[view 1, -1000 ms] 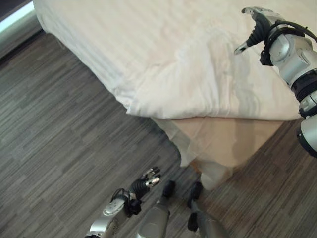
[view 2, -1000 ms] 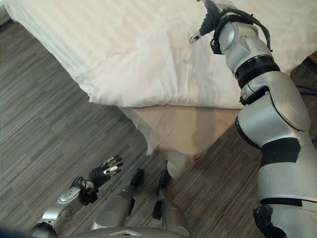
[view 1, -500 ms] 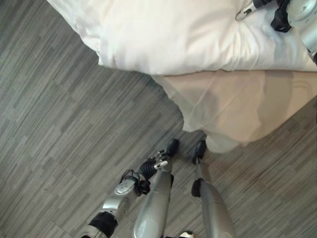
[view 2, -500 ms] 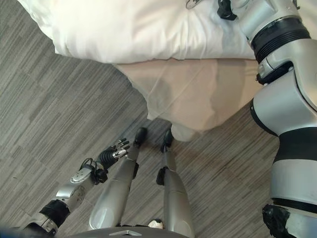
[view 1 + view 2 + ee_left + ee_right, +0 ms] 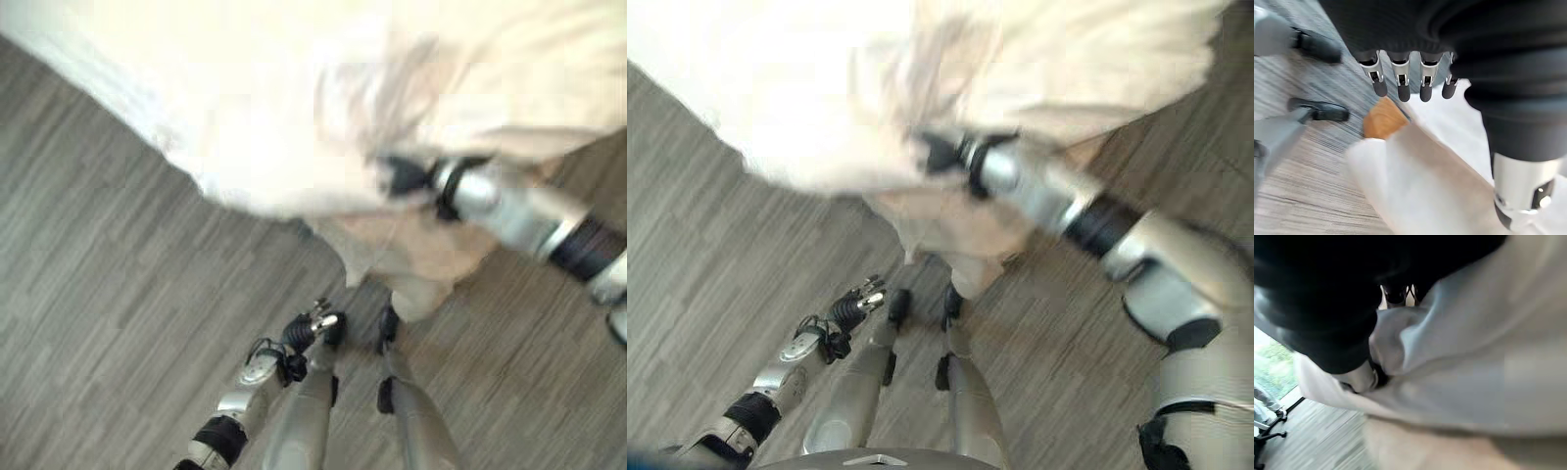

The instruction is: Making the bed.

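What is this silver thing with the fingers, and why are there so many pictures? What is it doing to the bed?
It is a robot shaped like a person, and its job is making the bed. Two pictures come from cameras in its head, looking down. Two more come from little cameras on its wrists, so they see very close up.

The big white thing is the duvet on the bed. The tan part below it is the bed sheet hanging at the corner.

The right hand is reaching in at the edge of the duvet. Its fingers are tucked in the cloth, so I cannot tell whether it has hold of it. The left hand hangs low over the grey floor, fingers relaxed, holding nothing.
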Controlling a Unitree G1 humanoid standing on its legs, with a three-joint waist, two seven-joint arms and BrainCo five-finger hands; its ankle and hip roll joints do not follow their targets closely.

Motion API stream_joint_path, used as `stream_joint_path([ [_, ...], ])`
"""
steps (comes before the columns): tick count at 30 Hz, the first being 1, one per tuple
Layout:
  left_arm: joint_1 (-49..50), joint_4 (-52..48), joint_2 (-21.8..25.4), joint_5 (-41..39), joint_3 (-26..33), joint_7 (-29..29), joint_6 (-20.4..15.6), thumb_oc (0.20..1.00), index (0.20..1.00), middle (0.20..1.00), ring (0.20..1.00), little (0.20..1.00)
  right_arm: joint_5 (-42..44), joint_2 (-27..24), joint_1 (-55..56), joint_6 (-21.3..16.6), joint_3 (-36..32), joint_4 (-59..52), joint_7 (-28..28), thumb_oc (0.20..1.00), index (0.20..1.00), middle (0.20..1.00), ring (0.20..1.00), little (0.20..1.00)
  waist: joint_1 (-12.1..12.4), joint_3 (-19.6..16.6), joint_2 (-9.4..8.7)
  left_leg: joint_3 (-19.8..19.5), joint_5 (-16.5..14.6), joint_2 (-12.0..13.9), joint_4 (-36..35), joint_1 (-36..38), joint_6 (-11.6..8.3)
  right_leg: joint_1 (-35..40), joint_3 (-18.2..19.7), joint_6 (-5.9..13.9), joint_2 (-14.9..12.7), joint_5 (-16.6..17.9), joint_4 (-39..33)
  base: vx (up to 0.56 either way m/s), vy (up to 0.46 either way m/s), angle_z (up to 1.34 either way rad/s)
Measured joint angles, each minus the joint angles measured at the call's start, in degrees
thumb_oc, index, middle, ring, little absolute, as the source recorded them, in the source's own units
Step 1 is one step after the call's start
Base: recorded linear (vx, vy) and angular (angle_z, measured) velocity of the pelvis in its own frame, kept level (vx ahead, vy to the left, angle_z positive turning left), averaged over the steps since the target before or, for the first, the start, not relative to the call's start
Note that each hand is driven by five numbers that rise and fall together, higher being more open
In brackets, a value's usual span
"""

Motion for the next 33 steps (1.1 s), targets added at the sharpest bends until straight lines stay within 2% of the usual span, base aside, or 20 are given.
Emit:
stream_joint_path([
  [1, 0.9, 0.2, -1.5, -0.2, 1.9, -0.2, -0.1, 1.0, 1.0, 1.0, 1.0, 1.0, -1.8, 2.6, 4.6, -0.8, -4.0, 1.6, -0.2, 0.2, 0.2, 0.2, 0.2, 0.2, -0.2, -0.4, 0.33, 0.0, -0.3, 0.0, -0.1, 1.2, 0.24, 1.2, -0.1, -0.2, 0.0, -0.5, 0.0, 0.12, 0.022, -0.17],
  [3, 2.0, 0.5, -2.8, -2.1, 4.0, -0.1, -0.3, 1.0, 1.0, 1.0, 1.0, 1.0, -5.7, 5.2, 6.6, -1.0, -5.3, 4.4, -0.2, 0.2, 0.2, 0.2, 0.2, 0.2, -0.4, -1.6, 0.91, 0.4, -0.5, -0.1, -0.2, 2.1, 0.07, 2.0, 0.1, -0.01, -0.1, -1.2, 0.0, 0.12, 0.043, -0.01],
  [5, 3.9, 0.7, -3.8, -3.8, 7.6, -0.3, 0.2, 1.0, 1.0, 1.0, 1.0, 1.0, -15.0, 9.2, 12.0, -1.6, -9.7, 8.1, -0.8, 0.2, 0.2, 0.2, 0.2, 0.2, 0.1, -2.4, 1.11, 0.5, -0.5, 0.0, -1.0, 5.5, 0.61, 5.1, 0.0, -0.68, 0.0, -1.1, 0.0, 0.1, 0.059, 0.07],
  [7, 6.5, 0.5, -3.6, -4.7, 9.8, -0.3, 0.2, 1.0, 1.0, 1.0, 1.0, 1.0, -21.3, 12.2, 17.8, -1.8, -12.4, 10.2, -1.2, 0.2, 0.2, 0.2, 0.2, 0.2, 0.2, -3.2, 1.61, 0.2, -0.6, 0.1, -2.6, 10.2, 0.85, 9.0, -0.2, -0.39, 0.0, -2.3, 0.0, 0.09, 0.06, 0.07],
  [9, 9.3, 0.5, -3.1, -4.7, 10.8, -0.3, 0.2, 1.0, 1.0, 1.0, 1.0, 1.0, -21.9, 16.4, 27.9, -2.0, -20.1, 12.5, -1.6, 0.2, 0.2, 0.2, 0.2, 0.2, 0.0, -4.9, 2.32, -0.4, -0.5, 0.1, -5.1, 15.7, 1.25, 13.4, -0.5, -0.58, -0.2, -3.4, 0.0, 0.07, 0.07, 0.08],
  [11, 11.6, 1.5, -3.2, -4.7, 12.2, -0.3, 0.2, 1.0, 1.0, 1.0, 1.0, 1.0, -22.0, 17.1, 34.6, -1.9, -22.1, 12.5, -2.0, 0.2, 0.2, 0.2, 0.2, 0.2, -0.9, -7.4, 3.05, -0.3, -0.3, 0.0, -7.4, 19.6, 1.66, 16.3, -0.5, -0.44, -0.4, -3.9, -0.1, 0.06, 0.072, -0.08],
  [12, 12.1, 5.2, -3.7, -4.6, 12.6, -0.3, 0.3, 1.0, 1.0, 1.0, 1.0, 1.0, -23.6, 17.5, 38.1, -1.5, -22.0, 15.1, -1.9, 0.2, 0.2, 0.2, 0.2, 0.2, -2.1, -10.1, 3.1, 0.0, -0.3, -0.1, -8.4, 21.9, 1.99, 18.0, -0.3, -0.08, -0.7, -4.2, -0.1, 0.06, 0.056, -0.15],
  [15, 11.7, 7.5, -4.2, -4.5, 12.4, -0.2, 0.4, 1.0, 1.0, 1.0, 1.0, 1.0, -23.8, 19.5, 39.5, -0.9, -22.1, 20.4, -2.5, 0.2, 0.2, 0.2, 0.2, 0.2, -3.1, -12.2, 2.53, 0.8, -0.7, -0.4, -8.4, 22.5, 3.01, 18.5, -0.3, 0.09, -1.1, -4.9, -0.3, 0.05, 0.038, -0.11],
  [17, 10.9, 9.6, -6.0, -3.8, 11.0, -0.1, 0.9, 1.0, 1.0, 1.0, 1.0, 1.0, -22.9, 23.6, 39.3, -1.0, -25.3, 29.1, -3.7, 0.2, 0.2, 0.2, 0.2, 0.2, -3.5, -13.1, 2.49, 0.8, -1.1, -0.5, -8.4, 24.9, 3.55, 20.9, -0.1, 0.11, -1.2, -5.3, -0.4, 0.04, 0.018, -0.01],
  [20, 10.9, 10.7, -6.7, -3.3, 9.1, -0.2, 1.5, 1.0, 1.0, 1.0, 1.0, 1.0, -20.9, 24.6, 39.4, -1.0, -25.7, 33.1, -4.2, 0.2, 0.2, 0.2, 0.2, 0.2, -3.1, -14.2, 2.69, 0.8, -1.6, -0.5, -8.4, 26.4, 3.65, 22.2, -0.2, 0.1, -1.2, -6.2, -0.4, 0.04, 0.016, 0.03],
  [22, 11.4, 10.8, -6.6, -1.2, 8.2, -1.0, 2.5, 1.0, 1.0, 1.0, 1.0, 1.0, -14.1, 25.4, 40.1, -1.9, -30.4, 37.5, -4.2, 0.2, 0.2, 0.2, 0.2, 0.2, -3.1, -14.6, 3.08, 0.8, -1.7, -0.6, -8.4, 27.4, 3.88, 23.4, -0.2, 0.01, -1.3, -6.2, -0.3, 0.02, -0.002, 0.0],
  [23, 11.4, 10.8, -6.5, -1.1, 8.2, -1.1, 2.6, 1.0, 1.0, 1.0, 1.0, 1.0, -12.2, 25.3, 40.3, -2.0, -30.8, 37.8, -4.2, 0.391, 0.391, 0.391, 0.391, 0.391, -3.2, -14.6, 3.02, 0.8, -1.7, -0.6, -8.4, 27.9, 3.91, 23.8, -0.2, 0.01, -1.3, -6.2, -0.3, 0.0, 0.0, 0.0],
  [24, 11.5, 10.8, -6.5, -1.0, 8.3, -1.2, 2.7, 1.0, 1.0, 1.0, 1.0, 1.0, -11.2, 25.2, 40.8, -2.1, -31.2, 38.0, -4.2, 1.0, 1.0, 1.0, 1.0, 1.0, -3.2, -14.6, 3.26, 0.8, -1.8, -0.6, -8.4, 28.1, 3.91, 23.9, -0.2, 0.0, -1.3, -6.2, -0.3, 0.0, 0.0, 0.0],
  [26, 11.4, 10.8, -6.0, -1.0, 8.5, -2.2, 3.0, 1.0, 1.0, 1.0, 1.0, 1.0, -7.6, 25.3, 41.4, -2.6, -34.8, 42.1, -3.0, 1.0, 1.0, 1.0, 1.0, 1.0, -3.2, -14.8, 3.1, 0.7, -1.9, -0.6, -8.4, 28.7, 3.89, 24.6, -0.2, -0.01, -1.3, -6.3, -0.3, 0.0, 0.0, 0.0],
  [28, 11.5, 10.7, -5.0, -1.0, 8.8, -3.1, 3.3, 1.0, 1.0, 1.0, 1.0, 1.0, -7.2, 23.3, 43.5, -2.4, -36.3, 47.7, -1.9, 1.0, 1.0, 1.0, 1.0, 1.0, -3.2, -14.8, 2.99, 0.8, -2.2, -0.6, -8.4, 29.5, 4.0, 25.4, -0.2, 0.02, -1.3, -6.4, -0.3, 0.0, 0.0, 0.0],
  [32, 11.5, 9.6, -4.2, -0.9, 8.8, -4.6, 4.0, 1.0, 1.0, 1.0, 1.0, 1.0, -7.8, 16.2, 56.4, 3.9, -36.9, 55.2, 3.8, 1.0, 1.0, 1.0, 1.0, 1.0, -3.4, -13.9, 2.72, 0.9, -2.3, -0.7, -8.4, 30.0, 4.31, 25.8, 0.2, -0.04, -1.2, -6.6, -0.3, 0.0, -0.009, -0.05],
  [33, 11.8, 9.6, -4.0, -0.6, 10.1, -4.8, 4.1, 1.0, 1.0, 1.0, 1.0, 1.0, -6.0, 12.9, 62.7, 4.5, -41.0, 54.9, 6.0, 1.0, 1.0, 1.0, 1.0, 1.0, -4.8, -13.1, 2.64, 1.1, -2.4, -0.6, -8.7, 30.0, 4.35, 25.8, 0.3, -0.05, -1.2, -6.6, -0.3, -0.01, -0.014, -0.21],
])
